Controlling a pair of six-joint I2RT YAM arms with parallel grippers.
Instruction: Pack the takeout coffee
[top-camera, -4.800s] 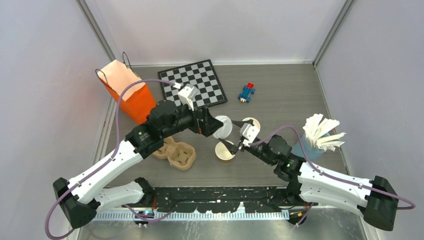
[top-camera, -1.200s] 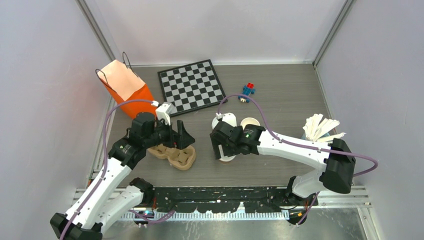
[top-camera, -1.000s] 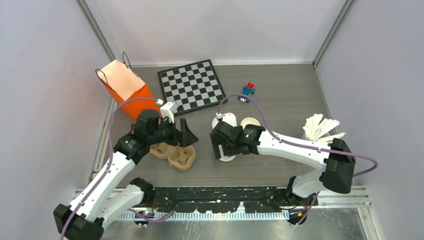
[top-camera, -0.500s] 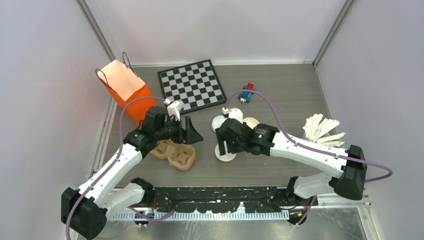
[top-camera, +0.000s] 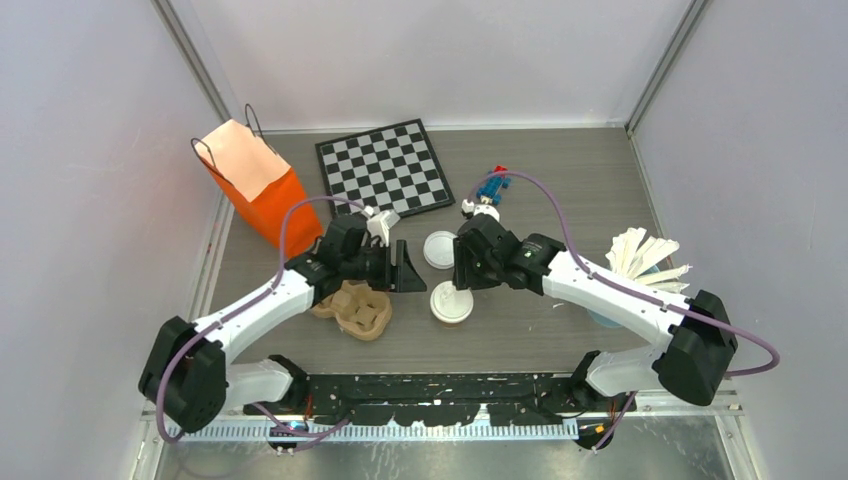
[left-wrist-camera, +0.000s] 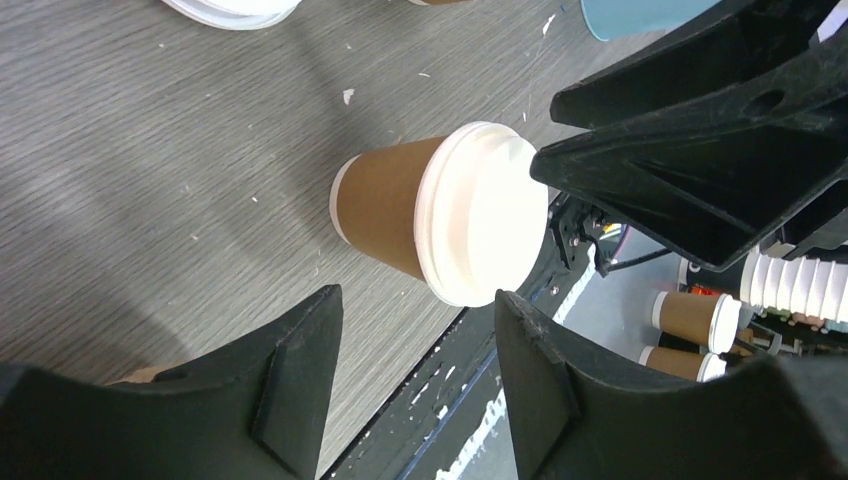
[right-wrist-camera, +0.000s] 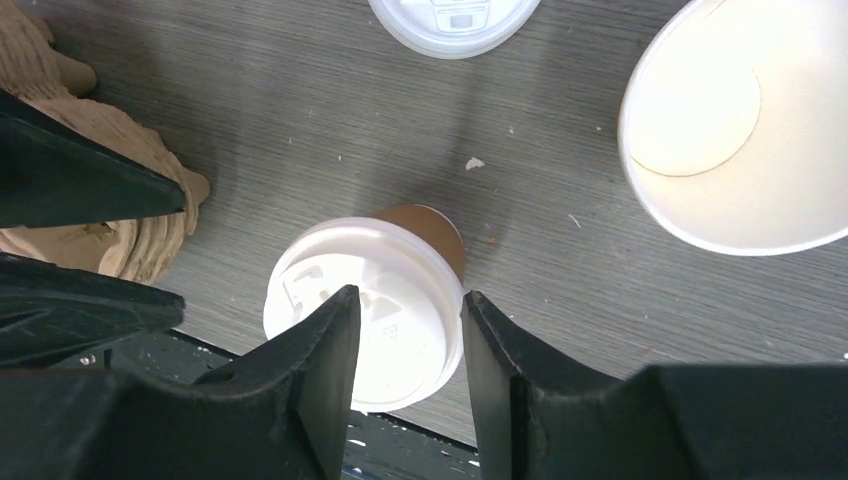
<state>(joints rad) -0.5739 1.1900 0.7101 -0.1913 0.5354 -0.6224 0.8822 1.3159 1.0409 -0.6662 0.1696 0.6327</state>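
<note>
The right gripper (right-wrist-camera: 410, 295) hangs with its jaws apart and empty, framing the white lid of the takeout coffee (right-wrist-camera: 400, 265), which stands upright on the table (top-camera: 600, 190) beneath it. The left gripper (left-wrist-camera: 415, 300), jaws likewise apart and holding nothing, points at the same cup from the tray side. Raised marks on its lid are too small to read. Just beyond lie a loose lid (top-camera: 440, 249) and an open paper cup (right-wrist-camera: 730, 120). The pulp tray (top-camera: 352, 307) sits to the left.
</note>
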